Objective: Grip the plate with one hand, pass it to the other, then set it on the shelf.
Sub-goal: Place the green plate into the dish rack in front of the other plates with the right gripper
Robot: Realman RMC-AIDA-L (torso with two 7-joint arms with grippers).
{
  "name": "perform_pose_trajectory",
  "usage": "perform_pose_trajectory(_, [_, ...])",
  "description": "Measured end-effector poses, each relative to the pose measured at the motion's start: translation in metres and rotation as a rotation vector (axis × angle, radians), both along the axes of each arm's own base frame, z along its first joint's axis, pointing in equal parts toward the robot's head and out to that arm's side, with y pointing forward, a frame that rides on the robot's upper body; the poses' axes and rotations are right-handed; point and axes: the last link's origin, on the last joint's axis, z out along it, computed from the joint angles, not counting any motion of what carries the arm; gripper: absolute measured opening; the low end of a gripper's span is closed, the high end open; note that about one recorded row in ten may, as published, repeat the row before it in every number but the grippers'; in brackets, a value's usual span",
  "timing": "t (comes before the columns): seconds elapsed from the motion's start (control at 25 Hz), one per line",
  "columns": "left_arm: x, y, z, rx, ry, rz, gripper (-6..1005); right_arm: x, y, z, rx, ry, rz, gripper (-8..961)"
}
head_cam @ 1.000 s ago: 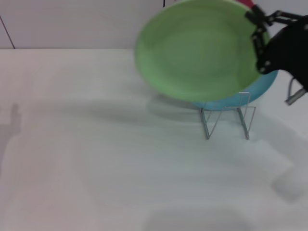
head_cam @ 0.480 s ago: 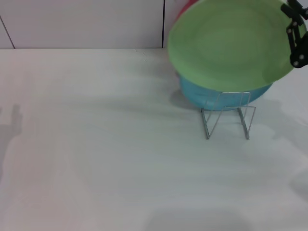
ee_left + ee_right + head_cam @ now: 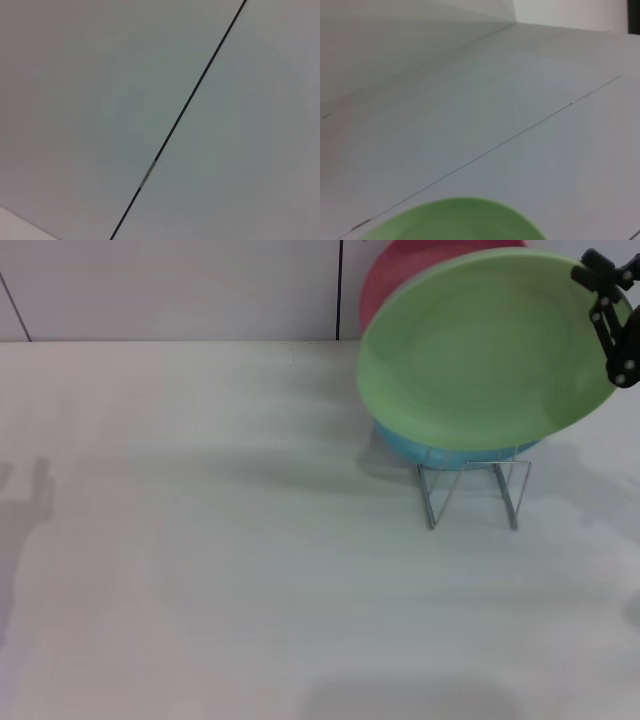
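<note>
Fingers (image 3: 603, 292) of the right gripper (image 3: 612, 320) clamp the green plate's (image 3: 480, 355) rim, holding it tilted above the rack (image 3: 472, 490), over a blue plate (image 3: 440, 453) and before a red plate (image 3: 400, 275). It looks light, stiff, slick: best pinched at the rim. Left wrist: wall only. Right wrist: plate edge (image 3: 455, 220) above the counter (image 3: 470, 115).

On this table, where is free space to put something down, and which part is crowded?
The table is bare left of the wire rack and in front of it, toward the robot. The far right is crowded: the right gripper holds the green plate over the rack, with a turquoise plate and a red plate behind.
</note>
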Motion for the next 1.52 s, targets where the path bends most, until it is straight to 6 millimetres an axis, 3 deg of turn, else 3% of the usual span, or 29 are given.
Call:
perform_pose_trajectory(0.4, [0.003,-0.002,-0.002,0.006,-0.016,-0.011,492,0.003,0.012,0.012,-0.038,-0.074,-0.026,23])
perform_pose_trajectory(0.92, [0.007,0.002,-0.004,0.008,-0.024,-0.02,492,0.002,0.02,0.008,-0.077,-0.148,-0.041,24])
perform_pose_trajectory(1.52, [0.009,0.004,-0.003,0.012,-0.024,-0.027,493,0.01,0.015,0.002,-0.105,-0.174,-0.066,23])
